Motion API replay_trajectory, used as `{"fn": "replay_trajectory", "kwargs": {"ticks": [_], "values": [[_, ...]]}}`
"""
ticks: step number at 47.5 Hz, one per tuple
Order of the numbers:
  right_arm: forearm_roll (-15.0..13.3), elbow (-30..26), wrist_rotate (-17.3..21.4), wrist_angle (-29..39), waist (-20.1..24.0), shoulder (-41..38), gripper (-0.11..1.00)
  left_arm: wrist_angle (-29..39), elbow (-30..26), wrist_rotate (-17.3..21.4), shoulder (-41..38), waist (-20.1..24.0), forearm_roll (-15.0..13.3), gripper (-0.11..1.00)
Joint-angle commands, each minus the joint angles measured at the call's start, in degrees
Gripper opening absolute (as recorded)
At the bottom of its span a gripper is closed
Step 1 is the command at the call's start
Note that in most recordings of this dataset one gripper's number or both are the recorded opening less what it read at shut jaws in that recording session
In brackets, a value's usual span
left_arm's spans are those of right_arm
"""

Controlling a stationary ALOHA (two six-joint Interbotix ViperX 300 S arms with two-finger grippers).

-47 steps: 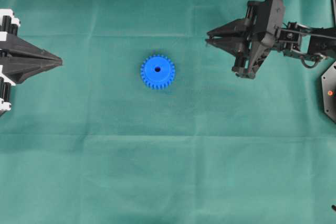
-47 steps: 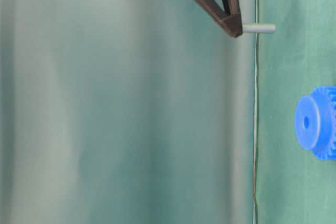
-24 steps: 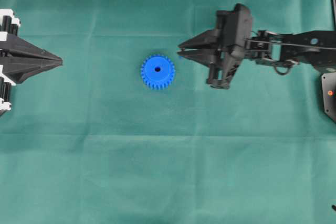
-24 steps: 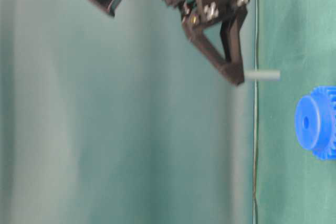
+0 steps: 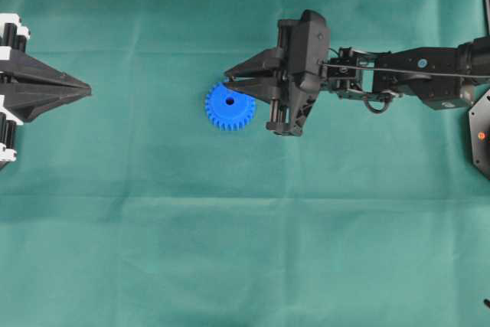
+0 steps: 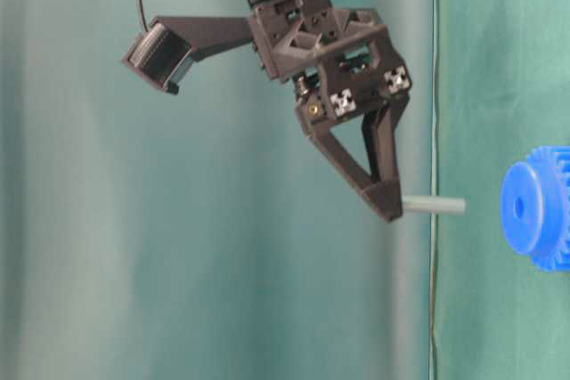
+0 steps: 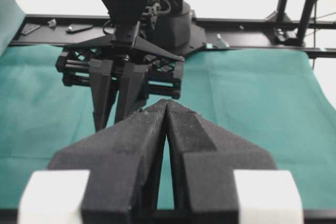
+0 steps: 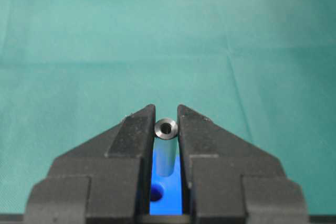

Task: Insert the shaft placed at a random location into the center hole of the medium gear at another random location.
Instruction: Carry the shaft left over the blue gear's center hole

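Observation:
The medium gear [image 5: 228, 106], bright blue, lies flat on the green cloth, its center hole [image 5: 230, 100] uncovered. My right gripper [image 5: 227, 82] hovers over the gear's far rim, shut on the shaft [image 6: 434, 206]. The grey shaft points down at the cloth, its lower end a short way above the gear [image 6: 539, 208] and roughly in line with the hole [image 6: 520, 207]. In the right wrist view the shaft [image 8: 166, 140] stands between the fingers, with the gear [image 8: 173, 203] and the hole [image 8: 156, 193] below it. My left gripper [image 5: 86, 91] rests shut at the left edge, holding nothing.
A black round base with a red dot [image 5: 481, 134] sits at the right edge. The right arm [image 5: 413, 76] stretches in from the right. A black frame rail [image 7: 252, 23] runs along the far side of the cloth.
My right gripper has travelled left with the shaft, from the table's right part to over the gear. The left gripper and the gear have not moved.

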State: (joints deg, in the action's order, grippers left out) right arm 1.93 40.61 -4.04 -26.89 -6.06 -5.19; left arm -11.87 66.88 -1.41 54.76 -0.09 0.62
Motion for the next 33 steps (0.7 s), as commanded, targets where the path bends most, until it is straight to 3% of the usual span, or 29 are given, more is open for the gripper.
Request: {"fn": "replay_trajectory", "kwargs": {"ticks": [1,33], "values": [[0.18,-2.02,-0.09,0.53,0.53,0.53,0.13,-0.35,-0.79,-0.09,-0.44,-0.09,0.09,0.00],[0.26,-2.20,-0.09,1.14,0.62,-0.88,0.13,-0.35,-0.79,0.00,-0.44,-0.09,0.18,0.00]]}}
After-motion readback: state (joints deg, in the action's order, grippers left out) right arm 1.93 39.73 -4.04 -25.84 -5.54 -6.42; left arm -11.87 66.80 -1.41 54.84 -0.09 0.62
